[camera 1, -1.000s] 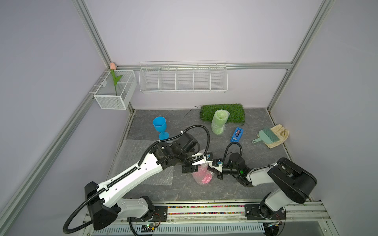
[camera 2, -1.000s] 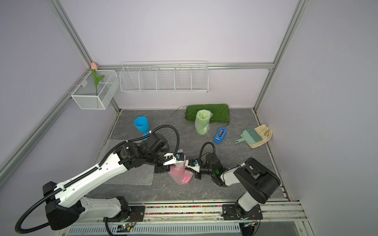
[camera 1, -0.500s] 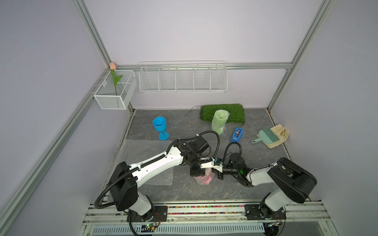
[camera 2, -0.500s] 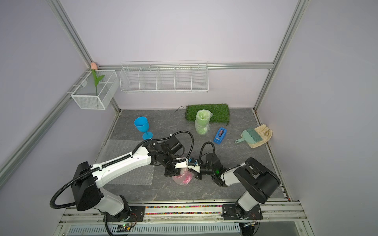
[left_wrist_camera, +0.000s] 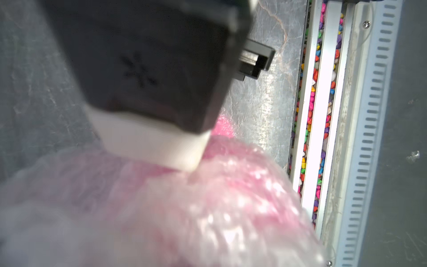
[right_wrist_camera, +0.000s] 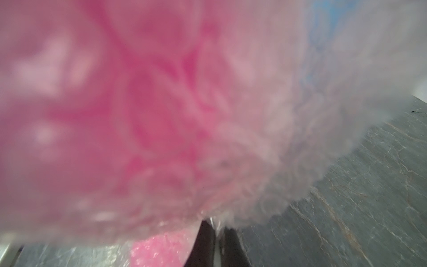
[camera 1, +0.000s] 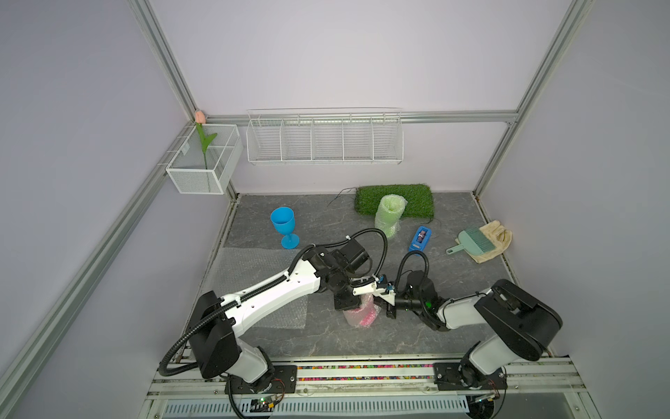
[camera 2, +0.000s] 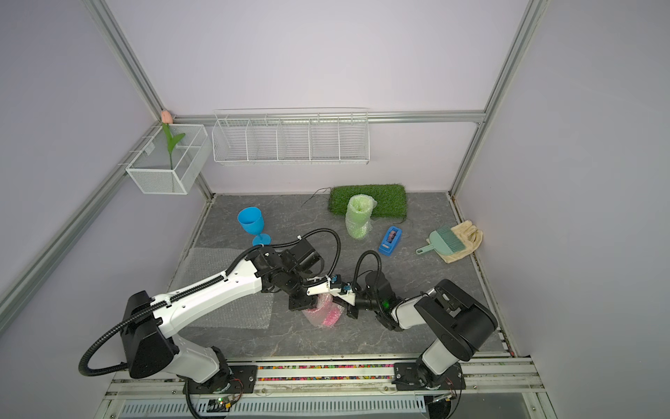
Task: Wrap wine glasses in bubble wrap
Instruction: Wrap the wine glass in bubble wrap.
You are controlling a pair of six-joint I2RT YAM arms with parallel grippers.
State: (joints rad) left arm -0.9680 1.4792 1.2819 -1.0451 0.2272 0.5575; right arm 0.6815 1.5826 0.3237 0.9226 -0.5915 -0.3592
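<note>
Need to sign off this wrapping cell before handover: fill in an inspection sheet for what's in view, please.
Surface: grey stone-look table, no spills seen.
Job's things: blue goblet upright, bare; green goblet wrapped, upright in front of the mat; pink goblet wrapped, between the grippers; bubble wrap sheet flat under the left arm.
Clutter: grass mat, tape dispenser, dustpan brush partly on a cloth.
Grippers: left gripper on the pink goblet's wrap, jaw gap unclear; right gripper shut on that wrap's edge.
Cables: black hoses loop over both wrists; thin wire by the mat.
Surroundings: wire rack and mesh basket holding a tulip, on the walls.
</note>
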